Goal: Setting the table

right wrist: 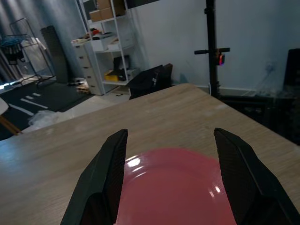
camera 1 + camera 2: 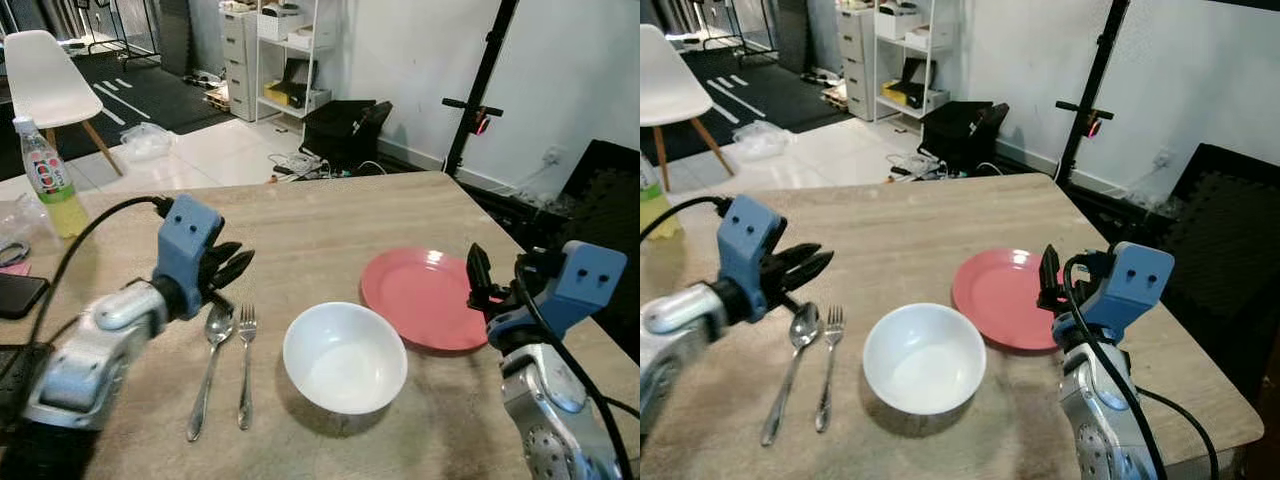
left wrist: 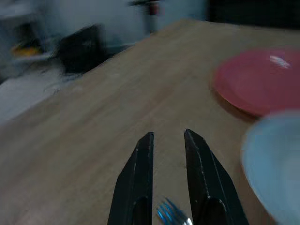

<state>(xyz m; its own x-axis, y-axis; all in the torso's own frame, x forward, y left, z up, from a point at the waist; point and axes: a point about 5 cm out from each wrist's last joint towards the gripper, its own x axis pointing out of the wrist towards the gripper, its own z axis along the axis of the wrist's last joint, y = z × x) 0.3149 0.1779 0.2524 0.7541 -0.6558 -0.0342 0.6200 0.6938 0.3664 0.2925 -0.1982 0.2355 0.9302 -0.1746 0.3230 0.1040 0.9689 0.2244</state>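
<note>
A white bowl [image 2: 345,357] sits on the wooden table [image 2: 330,215] near its front edge. To its right lies a pink plate [image 2: 425,297]. A spoon [image 2: 212,360] and a fork [image 2: 245,365] lie side by side to the bowl's left. My left gripper [image 2: 243,262] hovers high above the heads of the spoon and fork, its fingers a little apart with nothing between them; the fork's tines [image 3: 171,215] show below them. My right gripper [image 1: 169,136] stands wide open at the plate's near right rim, holding nothing.
A drink bottle [image 2: 50,180] and a dark phone [image 2: 18,295] are at the table's left side. A white chair [image 2: 45,80], shelves [image 2: 285,60] and a black bag [image 2: 345,130] stand beyond the table. The table's right edge runs close behind my right arm.
</note>
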